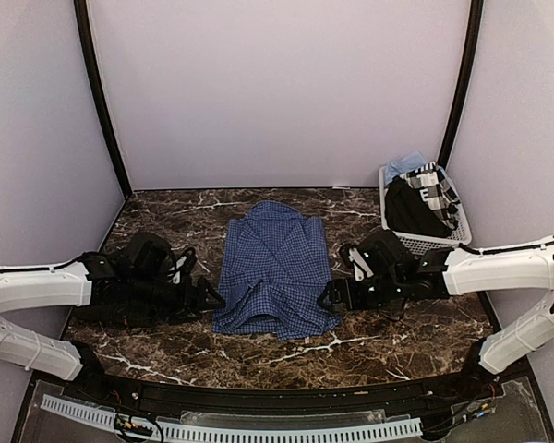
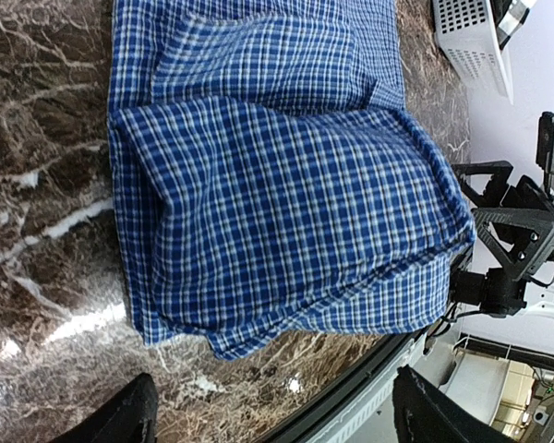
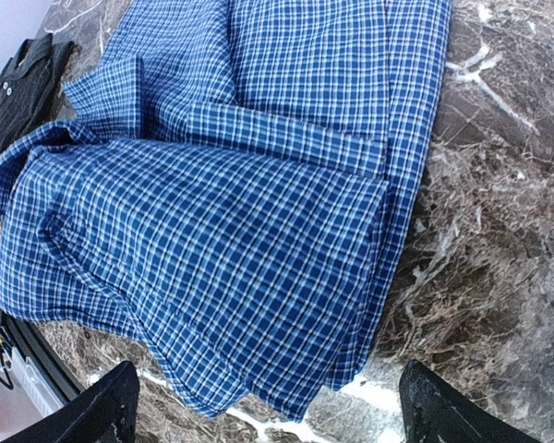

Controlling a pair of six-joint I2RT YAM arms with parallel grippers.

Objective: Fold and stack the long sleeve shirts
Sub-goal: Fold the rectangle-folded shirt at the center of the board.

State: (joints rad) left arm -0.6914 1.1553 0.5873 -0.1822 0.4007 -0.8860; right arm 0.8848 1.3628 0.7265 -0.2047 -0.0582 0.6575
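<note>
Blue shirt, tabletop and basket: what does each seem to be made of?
The blue shirt looks like thin woven cotton, matte: soft creases, check woven in. The tabletop is marble-look, dark brown with white veins and glossy glints; stone or laminate, I cannot tell. The basket seems white moulded plastic, by its stiff slatted walls.

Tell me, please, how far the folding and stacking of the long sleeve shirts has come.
Done: the blue checked cloth shirt lies flat, its sides folded in and its near end folded over. In hand: nothing; the left gripper and the right gripper stand open on either side of it. Left: the blue shirt is still to be finished and stacked with the folded near-black cloth shirt, then the clothes in the basket.
</note>
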